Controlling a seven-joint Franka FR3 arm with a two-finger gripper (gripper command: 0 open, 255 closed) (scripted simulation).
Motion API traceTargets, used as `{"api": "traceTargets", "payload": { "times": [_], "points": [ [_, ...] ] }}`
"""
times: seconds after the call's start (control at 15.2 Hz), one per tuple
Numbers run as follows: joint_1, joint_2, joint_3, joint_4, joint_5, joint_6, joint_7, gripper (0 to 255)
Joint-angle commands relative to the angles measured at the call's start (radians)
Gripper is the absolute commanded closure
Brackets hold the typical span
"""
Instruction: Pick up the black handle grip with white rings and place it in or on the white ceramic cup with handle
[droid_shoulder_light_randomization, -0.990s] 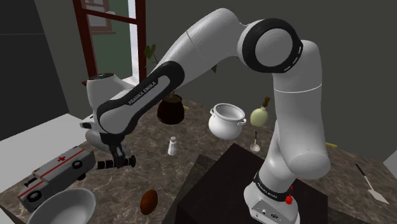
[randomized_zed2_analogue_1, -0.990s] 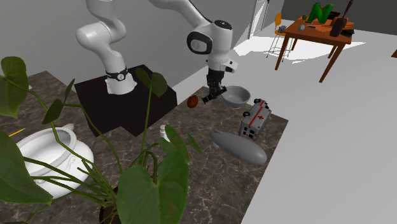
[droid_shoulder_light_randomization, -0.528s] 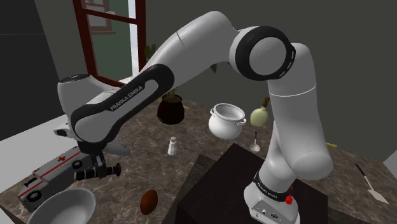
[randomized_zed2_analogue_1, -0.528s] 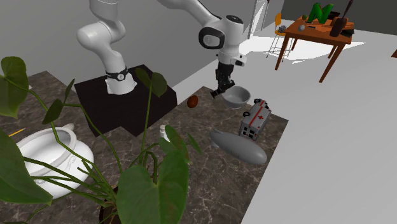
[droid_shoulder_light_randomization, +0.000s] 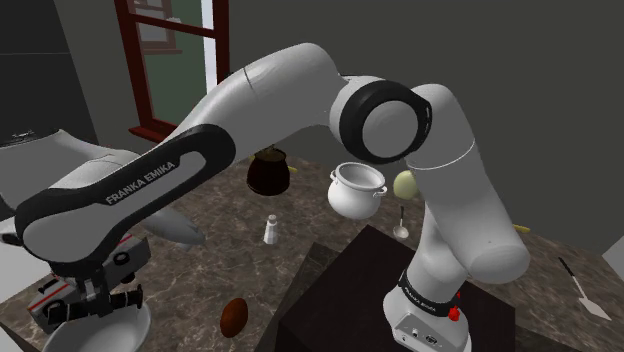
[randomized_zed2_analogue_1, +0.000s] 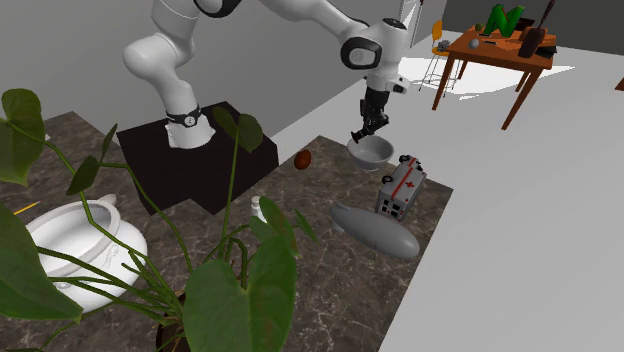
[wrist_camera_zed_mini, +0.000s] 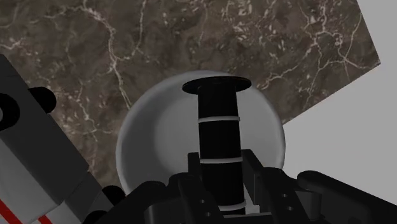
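My gripper (wrist_camera_zed_mini: 219, 170) is shut on the black handle grip with white rings (wrist_camera_zed_mini: 218, 130). The grip points out from between the fingers, directly over the hollow of the white bowl-shaped cup (wrist_camera_zed_mini: 149, 143). In the second exterior view the gripper (randomized_zed2_analogue_1: 362, 132) hangs just above the cup (randomized_zed2_analogue_1: 374, 153), near the marble top's far corner. In the shoulder view the gripper (droid_shoulder_light_randomization: 100, 298) sits low at the left with the grip (droid_shoulder_light_randomization: 118, 297) lying crosswise in it. The gripper covers part of the cup there. I see no handle on the cup.
A toy ambulance (randomized_zed2_analogue_1: 402, 184) stands right beside the cup, also visible as (wrist_camera_zed_mini: 32, 165). A brown ball (droid_shoulder_light_randomization: 233, 316), a grey oblong body (randomized_zed2_analogue_1: 375, 232), a small shaker (droid_shoulder_light_randomization: 271, 231), a white pot (droid_shoulder_light_randomization: 356, 190) and a dark plant pot (droid_shoulder_light_randomization: 268, 173) share the marble top (wrist_camera_zed_mini: 191, 44). Its edge runs close behind the cup.
The arm has swung toward the shoulder view's lower left and lowered, carrying the grip from beside the brown ball to above the cup. The fingers stayed shut on it.
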Motion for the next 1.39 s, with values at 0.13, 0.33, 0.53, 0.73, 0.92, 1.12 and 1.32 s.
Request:
{"api": "traceTargets", "payload": {
  "times": [0.13,0.33,0.53,0.73,0.92,1.12,1.32],
  "points": [
    [0.031,0.065,-0.001,0.081,-0.008,-0.014,0.026,255],
    [0.032,0.088,-0.004,0.078,-0.011,0.012,0.026,255],
    [0.034,0.112,-0.007,0.077,-0.014,0.037,0.026,255],
    [0.036,0.138,-0.010,0.079,-0.017,0.060,0.026,255],
    [0.038,0.156,-0.012,0.082,-0.019,0.075,0.026,255],
    [0.038,0.156,-0.012,0.082,-0.019,0.075,0.026,255],
    [0.038,0.156,-0.012,0.082,-0.019,0.075,0.026,255]
  ]
}}
